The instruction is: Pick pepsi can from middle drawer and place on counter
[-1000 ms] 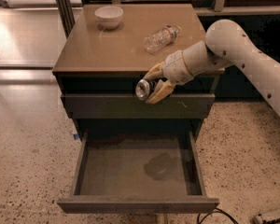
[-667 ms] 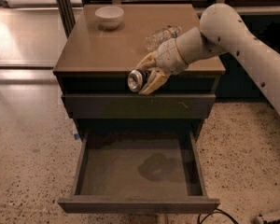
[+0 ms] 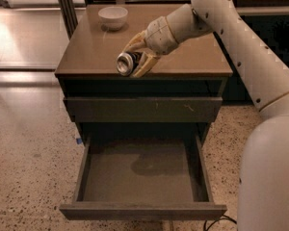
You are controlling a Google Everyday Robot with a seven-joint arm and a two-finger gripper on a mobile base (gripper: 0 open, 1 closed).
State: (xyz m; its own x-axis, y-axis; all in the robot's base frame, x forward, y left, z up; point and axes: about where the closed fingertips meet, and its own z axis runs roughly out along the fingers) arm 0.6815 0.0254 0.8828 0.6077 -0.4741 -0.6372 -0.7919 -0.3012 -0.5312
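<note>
The camera view, the only one, looks down at a dark cabinet whose top is the counter, a glossy tan square that reflects the light. The cabinet stands on a speckled stone floor, which meets a paler, shinier floor at the upper left. A dark upright post rises just behind the cabinet's left rear corner. A small white bowl sits near the back left of the counter. Under the top, a closed drawer front carries a few small pale scratch marks. Below that the middle drawer is pulled far out toward the camera, its flat grey floor in plain sight with a soft shadow on it. A small blue scrap shows on the floor by the cabinet's left side, and a dark cable lies at the bottom edge. The robot's white arm reaches in from the right, and its pale body fills the lower right corner. The gripper hangs over the front middle part of the counter, close to the front edge, with its tan fingers pinched on the pepsi can. The can lies tipped on its side between them, its silver end turned toward the camera and to the left. Whether it touches the counter cannot be told.
</note>
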